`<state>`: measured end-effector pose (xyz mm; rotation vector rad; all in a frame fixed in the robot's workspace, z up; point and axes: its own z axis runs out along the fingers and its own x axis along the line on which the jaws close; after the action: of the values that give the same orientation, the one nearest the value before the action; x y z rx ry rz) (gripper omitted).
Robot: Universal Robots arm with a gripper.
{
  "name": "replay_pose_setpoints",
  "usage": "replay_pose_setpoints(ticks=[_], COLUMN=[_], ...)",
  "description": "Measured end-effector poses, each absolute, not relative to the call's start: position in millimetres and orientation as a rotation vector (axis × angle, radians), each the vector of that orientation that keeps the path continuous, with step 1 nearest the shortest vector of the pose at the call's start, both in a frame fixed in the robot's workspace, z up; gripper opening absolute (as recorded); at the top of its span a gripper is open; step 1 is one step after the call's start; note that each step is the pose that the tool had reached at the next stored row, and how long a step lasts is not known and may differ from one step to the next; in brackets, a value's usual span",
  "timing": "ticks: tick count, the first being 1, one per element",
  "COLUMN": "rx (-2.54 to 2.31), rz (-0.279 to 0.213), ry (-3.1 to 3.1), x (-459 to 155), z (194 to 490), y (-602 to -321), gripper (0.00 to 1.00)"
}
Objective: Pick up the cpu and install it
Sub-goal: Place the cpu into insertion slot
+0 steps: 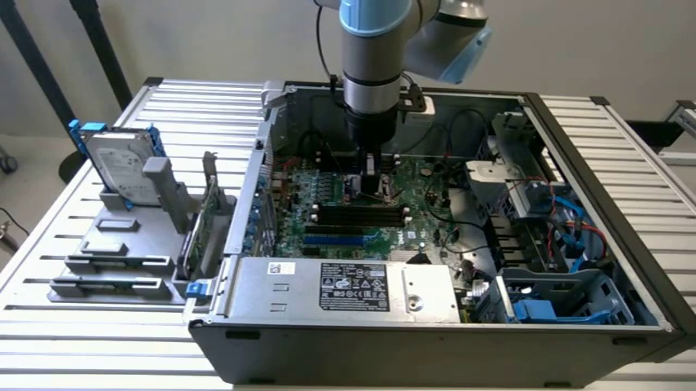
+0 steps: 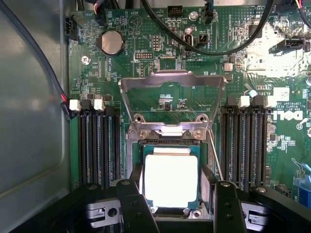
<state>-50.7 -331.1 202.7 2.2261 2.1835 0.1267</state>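
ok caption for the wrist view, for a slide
Gripper over the silver-topped cpu at the open motherboard socket, load plate raised, memory slots on both sides.

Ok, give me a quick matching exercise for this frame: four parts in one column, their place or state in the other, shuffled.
1 cpu
2 hard drive
3 socket lid
4 coin cell

A upright, outside the case
B flipped up
C at the socket
D round, silver

Pairs: 1-C, 2-A, 3-B, 4-D
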Motion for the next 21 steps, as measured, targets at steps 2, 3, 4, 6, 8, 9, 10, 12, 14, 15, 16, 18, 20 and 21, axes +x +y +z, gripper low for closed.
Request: replay_pose_setpoints(ticks=[2, 3, 4, 6, 8, 9, 10, 12, 14, 15, 16, 18, 20, 21], rx=[2.224, 2.224, 2.223, 2.223, 2.223, 2.223, 2.223, 2.223, 2.223, 2.223, 2.223, 2.222, 2.222, 2.221], rz=[0.129, 0.129, 0.129, 0.129, 0.129, 0.129, 0.129, 0.128, 0.128, 0.128, 0.128, 0.127, 0.126, 0.125], ry=[2.184, 2.184, 2.184, 2.184, 2.184, 2.184, 2.184, 2.184, 2.185, 2.185, 2.185, 2.184, 2.184, 2.183], x=[-51.0, -51.3, -51.7, -52.1, -52.2, -52.2, -52.2, -52.2, -52.2, -52.2, -52.2, -52.2, -52.2, -52.2], z=[201.5, 200.9, 200.3, 199.0, 198.4, 198.1, 197.9, 197.6, 197.3, 197.1, 196.9, 196.7, 196.3, 196.2], y=[-331.0, -331.0, -331.0, -330.9, -330.4, -330.1, -329.9, -329.6, -329.6, -329.5, -329.5, -329.5, -329.4, -329.4], gripper=[0.55, 0.55, 0.55, 0.55, 0.55, 0.55, 0.55, 0.55, 0.55, 0.55, 0.55, 0.55, 0.55, 0.55])
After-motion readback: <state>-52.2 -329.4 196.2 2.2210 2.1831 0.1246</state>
